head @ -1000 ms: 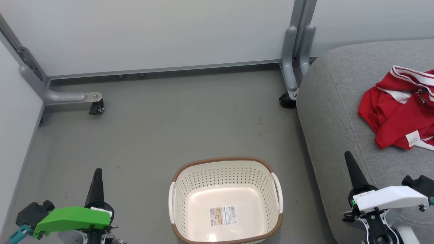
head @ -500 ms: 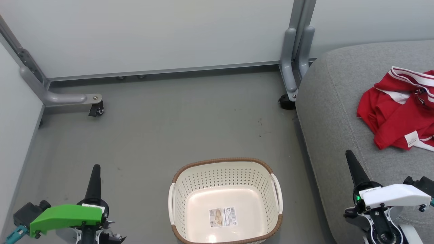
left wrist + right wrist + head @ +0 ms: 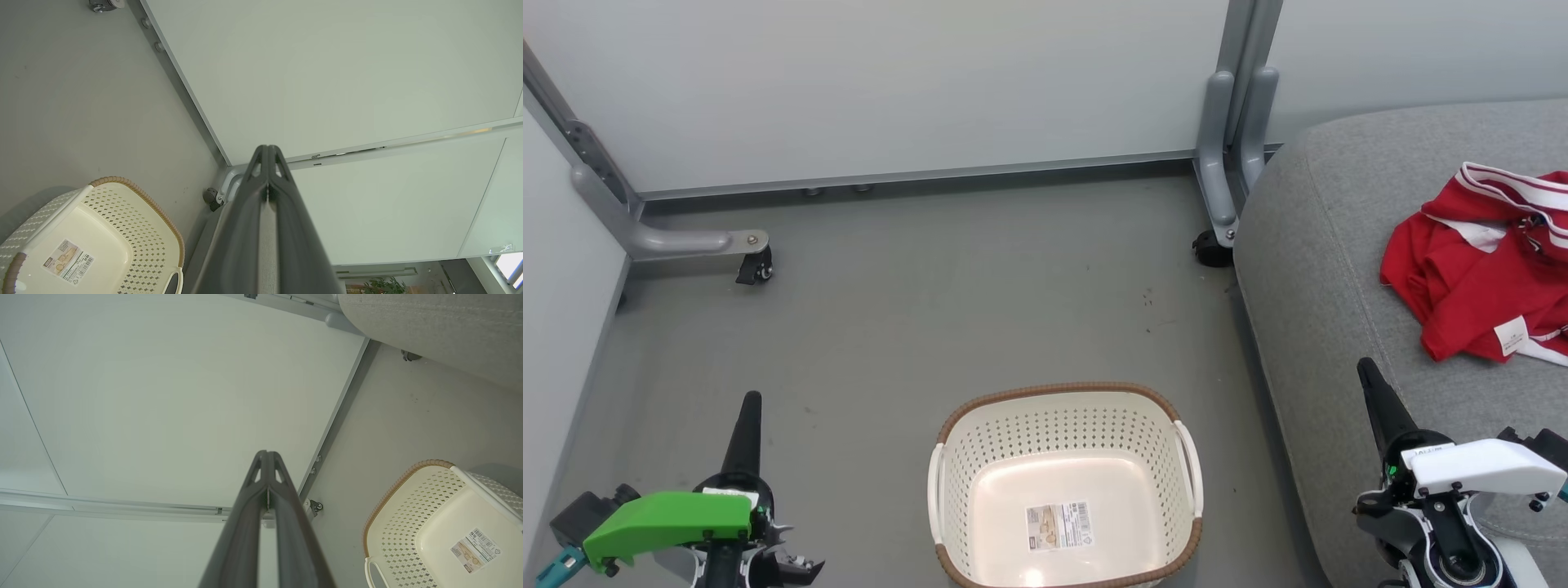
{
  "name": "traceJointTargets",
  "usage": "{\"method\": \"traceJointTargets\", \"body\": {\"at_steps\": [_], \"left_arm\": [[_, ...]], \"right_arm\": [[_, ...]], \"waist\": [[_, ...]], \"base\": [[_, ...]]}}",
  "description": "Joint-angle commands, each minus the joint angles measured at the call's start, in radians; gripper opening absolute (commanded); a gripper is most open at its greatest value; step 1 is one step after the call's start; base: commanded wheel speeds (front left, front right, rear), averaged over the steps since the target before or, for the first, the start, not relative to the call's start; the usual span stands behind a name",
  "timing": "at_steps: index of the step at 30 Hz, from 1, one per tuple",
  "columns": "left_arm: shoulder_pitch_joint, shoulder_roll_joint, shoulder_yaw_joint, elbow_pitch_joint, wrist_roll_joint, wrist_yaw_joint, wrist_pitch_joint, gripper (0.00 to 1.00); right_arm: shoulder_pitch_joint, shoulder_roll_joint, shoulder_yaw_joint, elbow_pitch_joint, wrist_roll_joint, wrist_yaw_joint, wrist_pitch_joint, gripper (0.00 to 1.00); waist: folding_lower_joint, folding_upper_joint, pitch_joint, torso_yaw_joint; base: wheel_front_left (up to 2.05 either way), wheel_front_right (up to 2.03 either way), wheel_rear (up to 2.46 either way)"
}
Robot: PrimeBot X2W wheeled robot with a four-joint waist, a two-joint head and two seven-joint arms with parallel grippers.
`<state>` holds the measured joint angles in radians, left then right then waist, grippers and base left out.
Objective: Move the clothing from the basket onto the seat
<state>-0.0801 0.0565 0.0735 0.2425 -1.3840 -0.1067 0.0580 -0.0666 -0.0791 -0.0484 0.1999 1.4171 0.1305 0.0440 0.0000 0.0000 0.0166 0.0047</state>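
The red clothing (image 3: 1486,269) with white stripe trim lies crumpled on the grey seat (image 3: 1331,269) at the right. On the floor at bottom centre stands the cream basket (image 3: 1063,425) with its brown rim; only a label sticker shows inside it. The basket (image 3: 122,212) also appears in the left wrist view and the basket (image 3: 408,522) in the right wrist view. My left gripper (image 3: 752,398) is shut and holds nothing, to the basket's left over the floor. Over the seat's front edge my right gripper (image 3: 1364,365) is shut too, holding nothing.
Pale partition panels (image 3: 890,82) close off the back and left. Their grey feet with casters (image 3: 756,265) stand on the grey floor, one caster (image 3: 1209,245) close to the seat's corner. Open floor (image 3: 980,286) lies between basket and panels.
Both arms have moved only slightly. The camera has tilted slightly. Basket and clothing have stayed put.
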Motion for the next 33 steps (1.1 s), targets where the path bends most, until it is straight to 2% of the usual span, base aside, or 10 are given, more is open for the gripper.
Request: {"method": "traceJointTargets", "body": {"at_steps": [1,33], "left_arm": [[-0.022,0.003,0.009,-0.002,-0.025,-0.008,0.005,0.0],[-0.033,-0.007,0.044,0.003,-0.23,-0.027,0.061,0.0]], "right_arm": [[-0.018,-0.005,-0.004,0.001,0.024,0.0,0.005,0.0],[-0.043,0.001,-0.03,0.045,0.227,0.0,0.042,0.0]], "waist": [[0.0,0.0,-0.001,0.0],[0.0,0.0,-0.013,-0.005]], "base": [[0.0,0.0,0.0],[0.0,0.0,0.0]]}}
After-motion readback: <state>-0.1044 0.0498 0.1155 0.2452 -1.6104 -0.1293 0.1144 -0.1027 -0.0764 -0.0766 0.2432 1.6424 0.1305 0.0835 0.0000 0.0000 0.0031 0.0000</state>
